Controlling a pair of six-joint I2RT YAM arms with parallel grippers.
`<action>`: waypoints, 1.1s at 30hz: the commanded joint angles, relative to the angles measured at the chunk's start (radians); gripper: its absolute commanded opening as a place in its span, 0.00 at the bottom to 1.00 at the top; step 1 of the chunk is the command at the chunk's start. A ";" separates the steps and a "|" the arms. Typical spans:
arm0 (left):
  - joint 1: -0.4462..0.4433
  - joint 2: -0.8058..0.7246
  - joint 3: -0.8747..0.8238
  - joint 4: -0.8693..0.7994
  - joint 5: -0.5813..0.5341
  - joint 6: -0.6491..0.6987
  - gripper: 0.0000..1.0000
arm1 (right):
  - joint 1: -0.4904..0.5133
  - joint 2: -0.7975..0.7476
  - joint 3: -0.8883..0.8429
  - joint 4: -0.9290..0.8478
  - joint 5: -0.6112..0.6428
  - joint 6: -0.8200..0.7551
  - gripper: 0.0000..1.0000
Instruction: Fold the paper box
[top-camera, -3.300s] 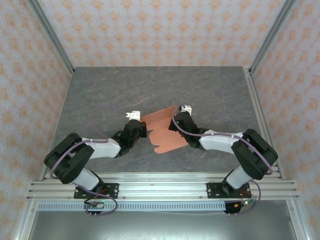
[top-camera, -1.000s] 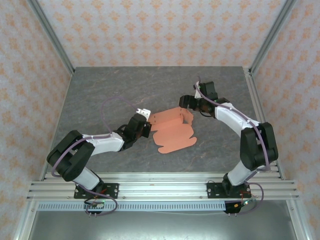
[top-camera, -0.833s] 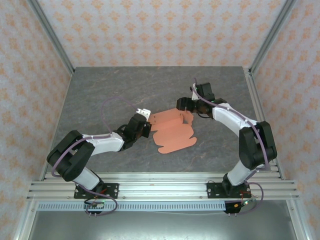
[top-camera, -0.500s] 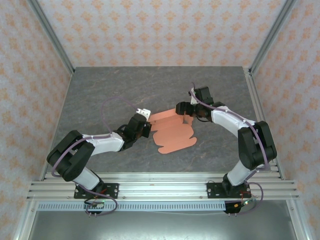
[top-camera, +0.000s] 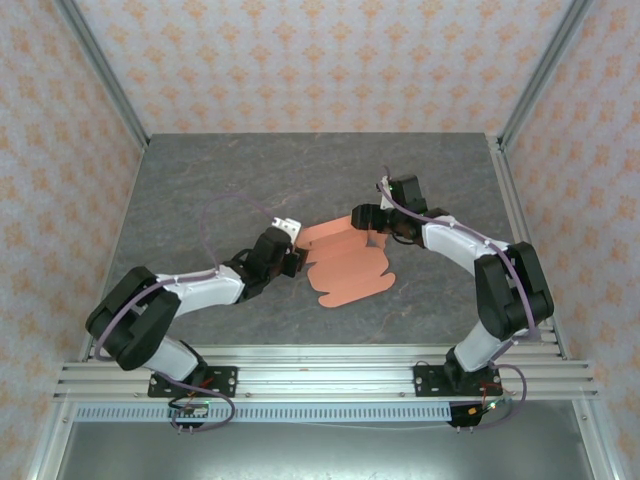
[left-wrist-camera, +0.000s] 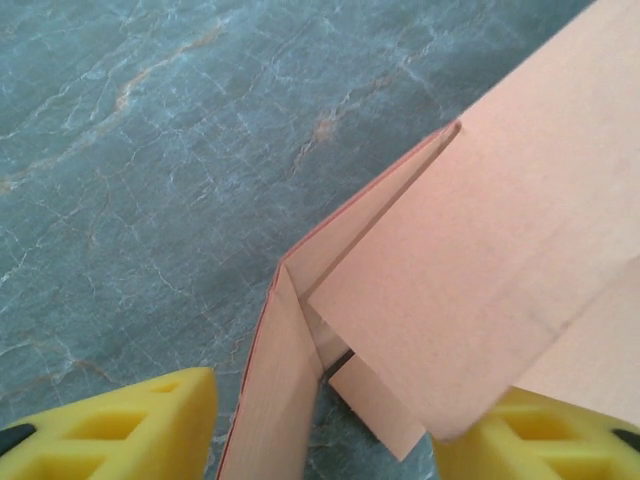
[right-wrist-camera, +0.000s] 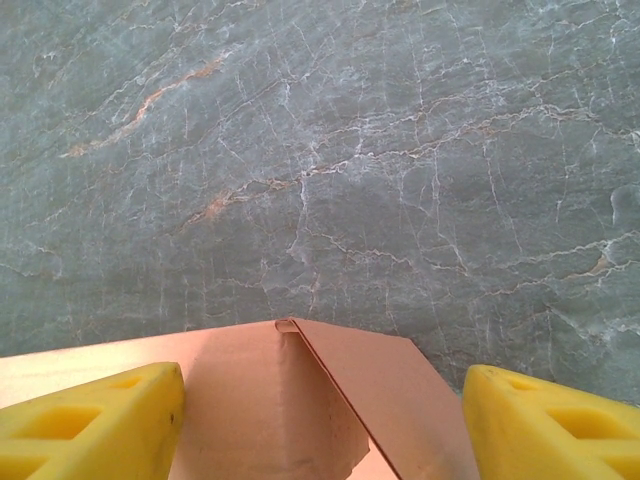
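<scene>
The paper box (top-camera: 345, 272) is a salmon-orange die-cut sheet, partly folded, lying mid-table with rounded tabs toward the front and a raised panel along its back. My left gripper (top-camera: 294, 260) is at its left edge. In the left wrist view that gripper (left-wrist-camera: 330, 440) is open, its yellow fingers (left-wrist-camera: 130, 425) on either side of an upright flap of the box (left-wrist-camera: 480, 240). My right gripper (top-camera: 366, 230) is over the box's back right corner. It (right-wrist-camera: 320, 430) is also open, with the folded corner of the box (right-wrist-camera: 300, 400) between its fingers (right-wrist-camera: 550, 425).
The grey marble-patterned table (top-camera: 200, 190) stretches bare around the box. Metal frame posts (top-camera: 100, 70) and patterned walls close it in on three sides. A rail (top-camera: 320, 375) runs along the near edge by the arm bases.
My left gripper has opened and let go of the box's left flap. My right arm has shifted a little right and toward the back, over the box's back right corner.
</scene>
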 joint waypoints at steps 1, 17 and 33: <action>0.005 -0.057 -0.009 -0.044 0.053 0.020 0.71 | 0.006 -0.008 -0.036 -0.028 0.037 -0.024 0.73; 0.000 -0.171 0.310 -0.438 0.133 -0.025 1.00 | 0.017 -0.015 -0.047 -0.018 0.047 -0.035 0.73; 0.001 0.216 0.640 -0.659 0.104 0.015 0.92 | 0.020 -0.034 -0.062 -0.021 0.062 -0.040 0.73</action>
